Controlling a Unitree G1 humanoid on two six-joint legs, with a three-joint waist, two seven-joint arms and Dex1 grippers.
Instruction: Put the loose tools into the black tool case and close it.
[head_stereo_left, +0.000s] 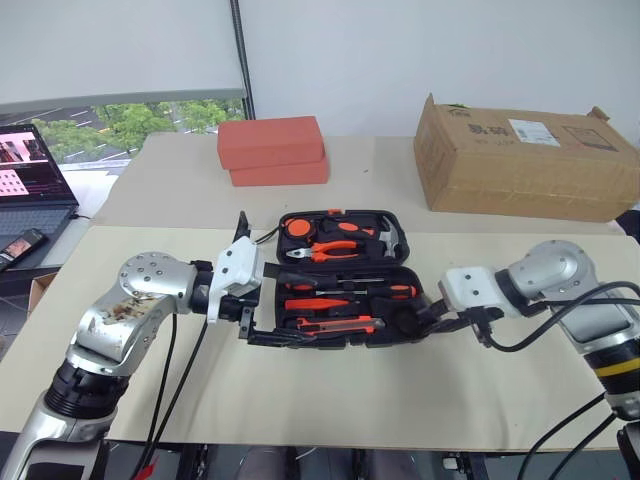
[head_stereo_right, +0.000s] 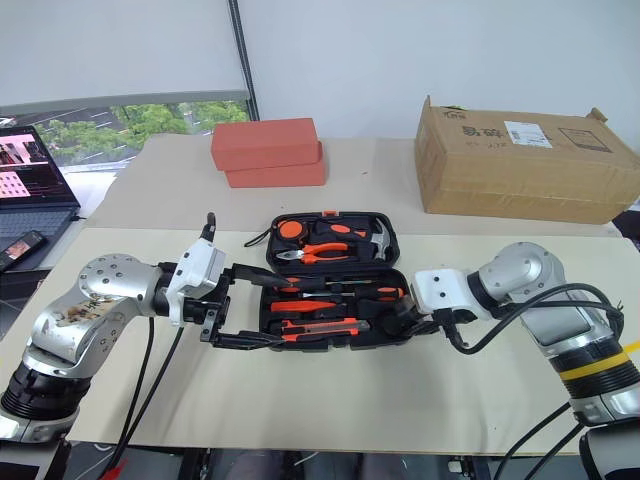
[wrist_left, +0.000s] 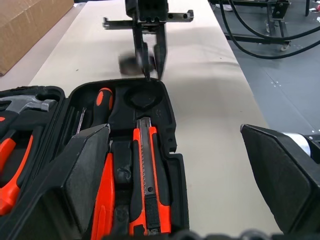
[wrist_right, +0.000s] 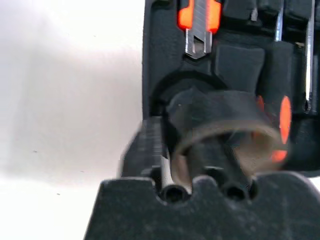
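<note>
The right hand (head_stereo_right: 400, 322) hovered at the black tool case's (head_stereo_left: 345, 280) three-o'clock end—grip on the tape ring (wrist_right: 225, 135) unclear—while the left hand (head_stereo_left: 262, 325), spread wide and empty, flanked nine o'clock, probably steadying.

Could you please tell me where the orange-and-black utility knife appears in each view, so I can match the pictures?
Left eye: utility knife in the tool case's near half.
Right eye: same slot.
Left wrist: centre, lengthwise.
Right wrist: blade tip at top.
Shared landmark: the case's black rim.
</note>
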